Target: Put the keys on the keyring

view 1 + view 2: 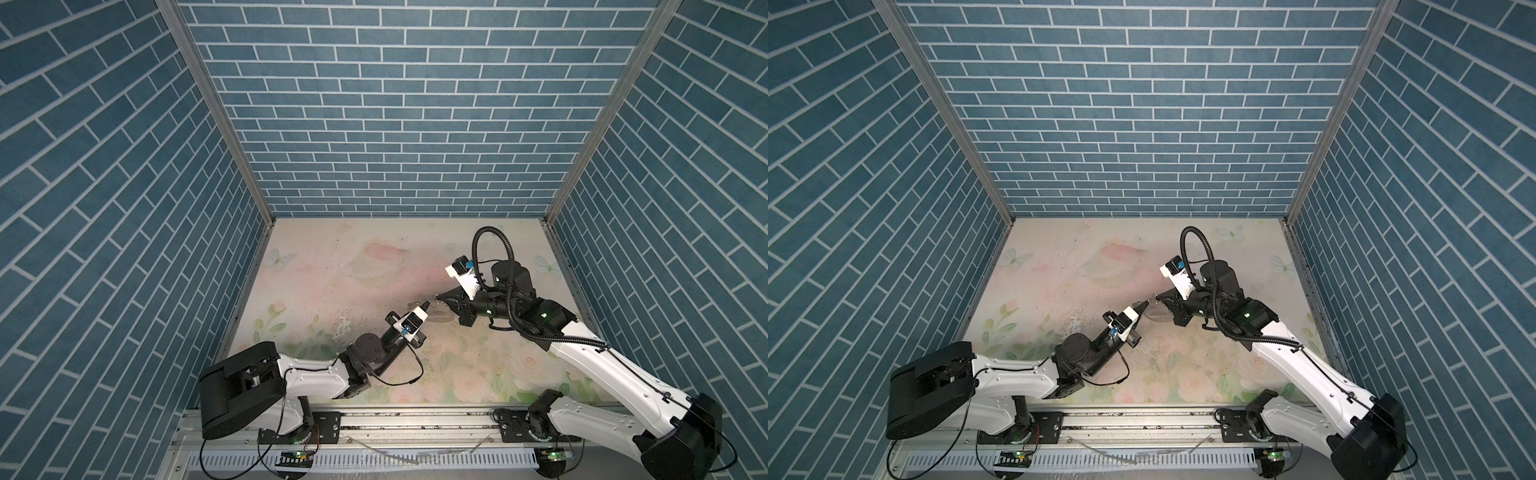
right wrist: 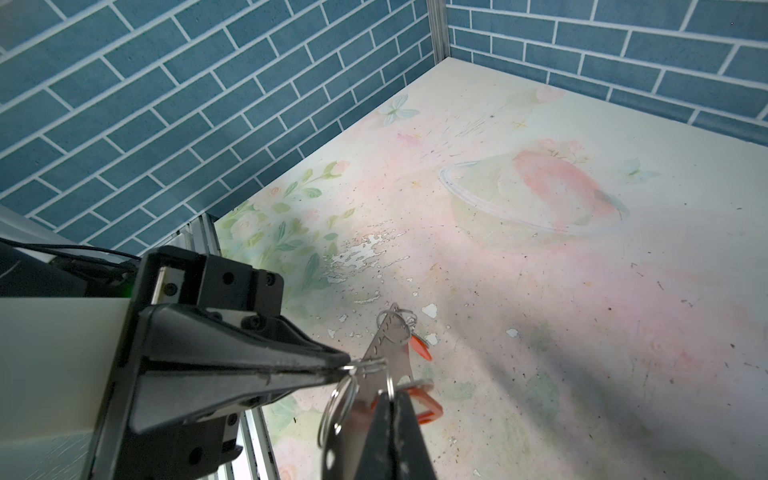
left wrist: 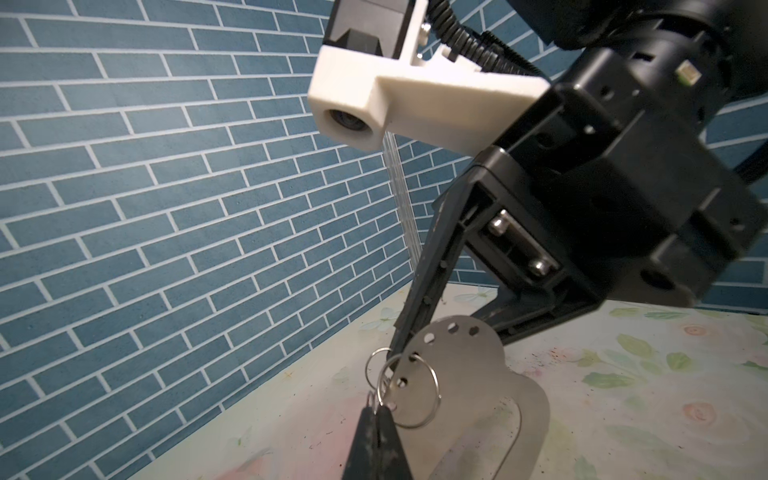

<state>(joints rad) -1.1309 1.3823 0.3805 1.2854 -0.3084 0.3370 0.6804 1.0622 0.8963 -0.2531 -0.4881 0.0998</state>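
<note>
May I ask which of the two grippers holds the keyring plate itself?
The right gripper: it clamps the keyring plate, whereas the left gripper pinches only a split ring.

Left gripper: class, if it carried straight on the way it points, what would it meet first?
Most likely the keyring, the flat metal plate clamped in the right gripper, just beyond the small silver ring that the left gripper pinches. The gap looks tiny, though depth is hard to judge.
</note>
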